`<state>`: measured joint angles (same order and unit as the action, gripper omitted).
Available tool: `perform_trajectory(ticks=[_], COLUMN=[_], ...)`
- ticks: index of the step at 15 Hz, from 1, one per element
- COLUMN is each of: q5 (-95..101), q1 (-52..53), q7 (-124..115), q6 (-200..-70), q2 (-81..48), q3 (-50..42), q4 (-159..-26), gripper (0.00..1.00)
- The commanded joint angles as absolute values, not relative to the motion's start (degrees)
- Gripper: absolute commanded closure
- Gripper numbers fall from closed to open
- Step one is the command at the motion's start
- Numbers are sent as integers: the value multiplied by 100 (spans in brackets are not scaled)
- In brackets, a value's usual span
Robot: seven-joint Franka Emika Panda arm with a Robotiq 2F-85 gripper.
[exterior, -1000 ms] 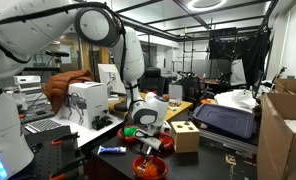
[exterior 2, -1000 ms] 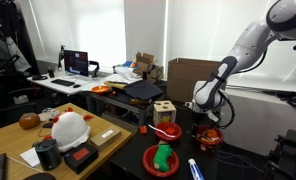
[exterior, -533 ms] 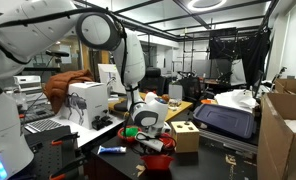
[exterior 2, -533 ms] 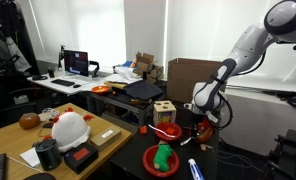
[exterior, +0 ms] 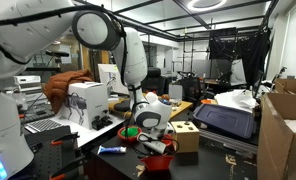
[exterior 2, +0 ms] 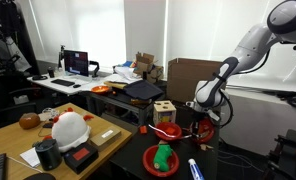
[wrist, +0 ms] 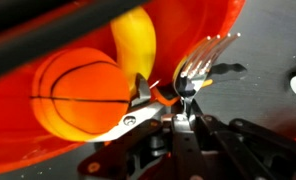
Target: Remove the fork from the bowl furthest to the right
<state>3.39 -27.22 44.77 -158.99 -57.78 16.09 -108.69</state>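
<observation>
The wrist view looks into the red bowl (wrist: pixel 203 18), which holds an orange basketball-patterned ball (wrist: pixel 73 95) and a yellow curved piece (wrist: pixel 135 45). The fork (wrist: pixel 200 62) lies with its tines over the bowl's rim and the dark table, its handle running back into my gripper (wrist: pixel 175 97). The jaws are shut on that handle. In both exterior views my gripper (exterior: pixel 153 143) (exterior 2: pixel 210 124) hangs low over the small red bowl (exterior: pixel 150 168) (exterior 2: pixel 210 140) at the table's end. The fork is too small to make out there.
A tan wooden box (exterior 2: pixel 165 110) (exterior: pixel 185 135) stands close behind the bowl. A red bowl with green inside (exterior 2: pixel 163 158), another red dish (exterior 2: pixel 166 130) and a short blue object (exterior 2: pixel 195 168) lie nearby. A table edge runs just beyond the bowl.
The jaws have gone from open to shut on the fork's handle. The arm has barely moved over the bowl.
</observation>
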Motion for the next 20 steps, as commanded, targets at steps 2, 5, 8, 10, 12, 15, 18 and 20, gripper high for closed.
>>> perform_trajectory(ticks=[2, 5, 8, 10, 12, 15, 18, 20], q5=[93, 67, 51, 24, -24, -184, -377, -515], q1=[-3160, -3223, -3241, -3252, -3248, -3209, -3134, -3082], q7=[4827, 4798, 4779, 4838, 4916, 5156, 5365, 5497], q6=[-15629, -15543, -15370, -15246, -15111, -14948, -14834, -14748], q2=[-5589, -5307, -5010, -4818, -4645, -4400, -4179, -4044], q3=[1912, 1854, 1812, 1827, 1845, 1859, 1848, 1833], q4=[-10931, -11151, -11354, -11497, -11620, -11784, -11936, -12030], gripper=[98, 98, 98, 98, 98, 98, 98, 98])
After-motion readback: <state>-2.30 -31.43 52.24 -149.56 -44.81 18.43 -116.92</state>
